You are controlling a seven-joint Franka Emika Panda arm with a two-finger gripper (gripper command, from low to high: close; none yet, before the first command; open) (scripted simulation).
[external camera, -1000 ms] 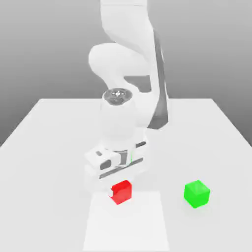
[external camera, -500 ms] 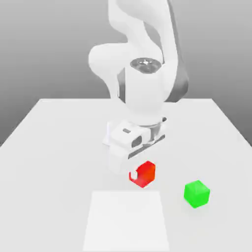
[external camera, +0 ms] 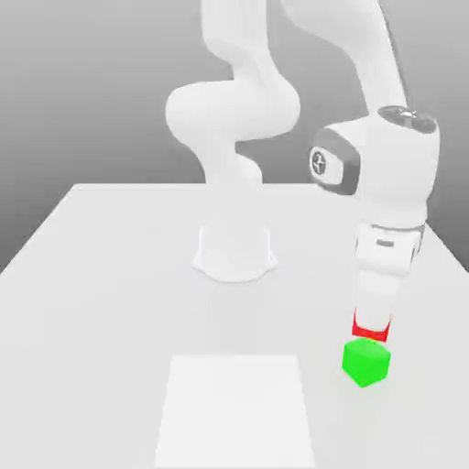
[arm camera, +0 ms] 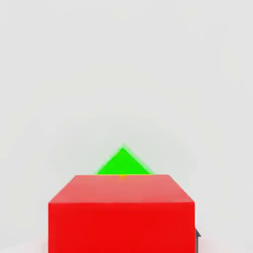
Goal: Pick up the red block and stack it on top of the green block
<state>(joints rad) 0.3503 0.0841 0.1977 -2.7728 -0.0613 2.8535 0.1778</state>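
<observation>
The gripper (external camera: 373, 328) hangs at the exterior view's right, closed on the red block (external camera: 372, 329), which I see as a thin red band between the fingers (external camera: 361, 307) and just above the green block (external camera: 366, 361). Whether red already touches green I cannot tell; the two look at most barely apart.

Risk, as I judge it: the hand view shows the red block (arm camera: 121, 213) broad and square-on, with a corner of the green block (arm camera: 122, 163) poking out beyond its far edge as a triangle. That suggests the two cubes are turned relative to each other and perhaps offset. If I release like this, the red block could land with an overhang, tip, or slide off; pressing down harder could shove the green block across the table (external camera: 110, 275).

The exterior view gives me the vertical stacking relation and the arm's pose over the table, with the pale square patch (external camera: 236, 408) lying well apart. The hand view alone gives the corner mismatch between the cubes.
</observation>
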